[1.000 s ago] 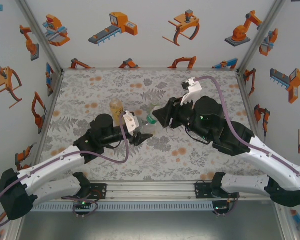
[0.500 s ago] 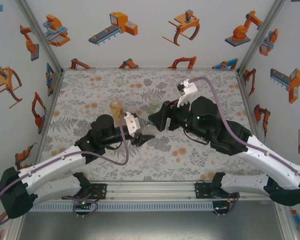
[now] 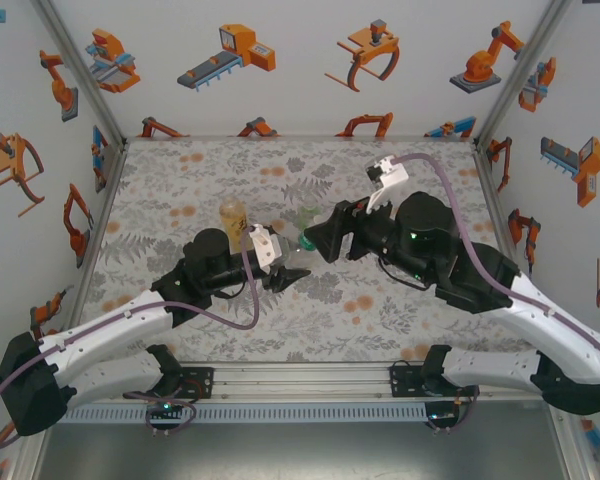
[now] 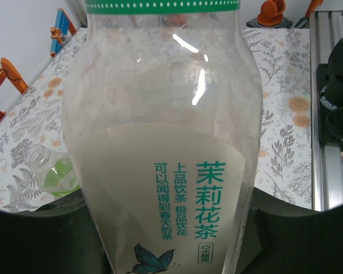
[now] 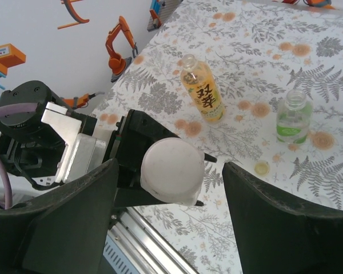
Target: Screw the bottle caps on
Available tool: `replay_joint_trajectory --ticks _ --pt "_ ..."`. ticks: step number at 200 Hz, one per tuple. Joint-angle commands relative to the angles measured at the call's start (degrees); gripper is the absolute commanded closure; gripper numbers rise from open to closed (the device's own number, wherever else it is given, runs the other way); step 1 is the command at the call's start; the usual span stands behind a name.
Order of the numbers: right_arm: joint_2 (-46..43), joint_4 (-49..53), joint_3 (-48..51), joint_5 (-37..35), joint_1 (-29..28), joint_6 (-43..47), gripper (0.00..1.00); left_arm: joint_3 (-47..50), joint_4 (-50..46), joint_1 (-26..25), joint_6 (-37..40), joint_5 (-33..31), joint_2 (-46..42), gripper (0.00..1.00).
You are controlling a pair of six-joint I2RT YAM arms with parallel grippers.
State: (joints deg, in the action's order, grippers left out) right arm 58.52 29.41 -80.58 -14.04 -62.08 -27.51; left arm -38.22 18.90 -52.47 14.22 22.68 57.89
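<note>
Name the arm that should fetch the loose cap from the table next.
Right, probably. The right claw is open and empty, and the loose yellowish cap lies on the table before it. The left claw is shut on the clear bottle, which wears the white cap.

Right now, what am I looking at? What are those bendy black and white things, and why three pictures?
Those are two robot arms bolted to a table, each ending in a two-finger claw. One picture looks down from above; the other two come from small cameras on the wrists. The left claw squeezes a clear bottle with a green label, and a white cap sits on its top. The right claw is open around that cap, not touching it. On the flowery table stand a yellow bottle and a small green bottle, both without caps, and a loose cap lies near the green one.
</note>
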Motion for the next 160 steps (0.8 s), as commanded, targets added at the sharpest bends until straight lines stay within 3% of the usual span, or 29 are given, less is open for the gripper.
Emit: replay_joint_trajectory --ticks 1,36,101,127,160 --pt "-1.8 3.1 -3.3 -1.4 -0.3 2.6 0.32 0.1 1.7 0.3 1.1 0.6 -0.3 1.00" --pt "-3.0 8.9 -5.6 3.6 -0.2 8.2 0.34 -0.6 -4.7 0.6 4.1 4.3 -1.6 1.00" --pt "-4.4 25.0 -12.1 22.4 -0.2 34.4 0.46 -2.4 -19.9 0.8 9.8 20.6 -4.4 1.00" --pt "-2.1 30.1 -13.6 32.7 -0.2 42.0 0.42 -2.2 -22.9 0.7 10.9 25.4 -5.2 1.00" --pt "1.1 27.0 -11.7 40.0 -0.2 42.8 0.31 -1.7 -24.1 0.7 11.7 28.8 -5.9 1.00"
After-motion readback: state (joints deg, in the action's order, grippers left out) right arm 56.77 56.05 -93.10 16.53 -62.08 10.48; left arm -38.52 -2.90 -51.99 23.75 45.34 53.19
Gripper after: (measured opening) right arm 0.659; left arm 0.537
